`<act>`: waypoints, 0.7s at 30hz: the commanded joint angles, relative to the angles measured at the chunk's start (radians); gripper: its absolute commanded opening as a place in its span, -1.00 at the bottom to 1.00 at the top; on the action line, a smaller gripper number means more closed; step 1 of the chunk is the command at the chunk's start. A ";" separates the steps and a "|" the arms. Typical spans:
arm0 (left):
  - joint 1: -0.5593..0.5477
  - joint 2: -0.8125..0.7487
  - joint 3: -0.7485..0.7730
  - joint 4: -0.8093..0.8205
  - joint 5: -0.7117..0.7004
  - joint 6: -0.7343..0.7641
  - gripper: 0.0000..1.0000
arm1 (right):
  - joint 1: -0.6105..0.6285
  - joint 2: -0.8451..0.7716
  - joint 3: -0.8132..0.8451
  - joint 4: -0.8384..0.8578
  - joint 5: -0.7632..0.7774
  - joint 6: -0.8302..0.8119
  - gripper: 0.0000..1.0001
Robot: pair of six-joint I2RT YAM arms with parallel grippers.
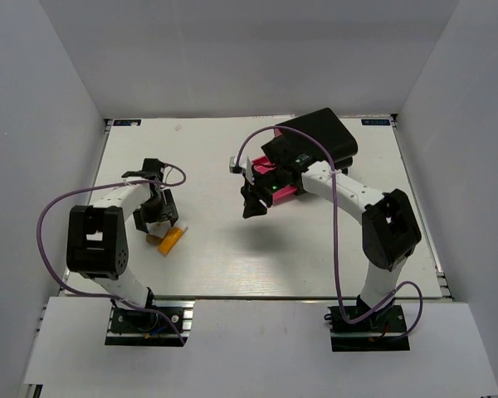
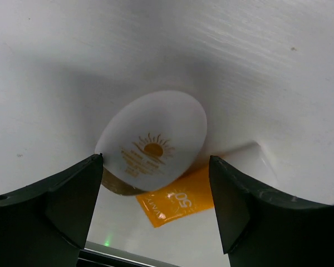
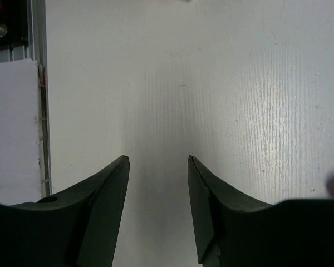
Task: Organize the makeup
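Grasp in the making: the left gripper [image 2: 156, 160] hangs with jaws apart on either side of a white oval piece [image 2: 153, 139] stamped with a sun mark, which overlaps an orange tube [image 2: 175, 201]; both lie well to the left of the black box with pink drawers [image 1: 315, 145], nearer the arm bases; the right gripper [image 3: 158, 160], jaws likewise apart and holding nothing, hovers just beside that box's drawers; the next move seemingly calls for lowering and closing squarely on the oval piece without dragging the tube.

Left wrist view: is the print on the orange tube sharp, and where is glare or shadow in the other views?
Left wrist: the "50" on the orange tube reads clearly. Right wrist: streaky glare on the table. Top external: soft shadow near the right end effector.
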 commanded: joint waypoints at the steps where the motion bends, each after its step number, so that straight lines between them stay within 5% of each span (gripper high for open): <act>1: 0.008 0.018 -0.005 0.043 0.019 0.017 0.72 | 0.004 -0.050 -0.010 0.027 -0.001 0.011 0.05; 12: 0.035 0.061 -0.042 0.064 0.064 0.009 0.55 | -0.001 -0.068 -0.048 0.037 0.002 0.015 0.05; 14: 0.035 0.061 -0.047 0.063 0.074 0.004 0.41 | 0.002 -0.070 -0.048 0.040 0.002 0.017 0.05; 18: 0.035 0.044 -0.053 0.063 0.110 -0.006 -0.25 | -0.001 -0.076 -0.045 0.038 0.009 0.014 0.04; 21: 0.035 -0.040 -0.030 0.079 0.189 -0.016 -0.50 | -0.002 -0.094 -0.039 0.032 0.020 0.003 -0.09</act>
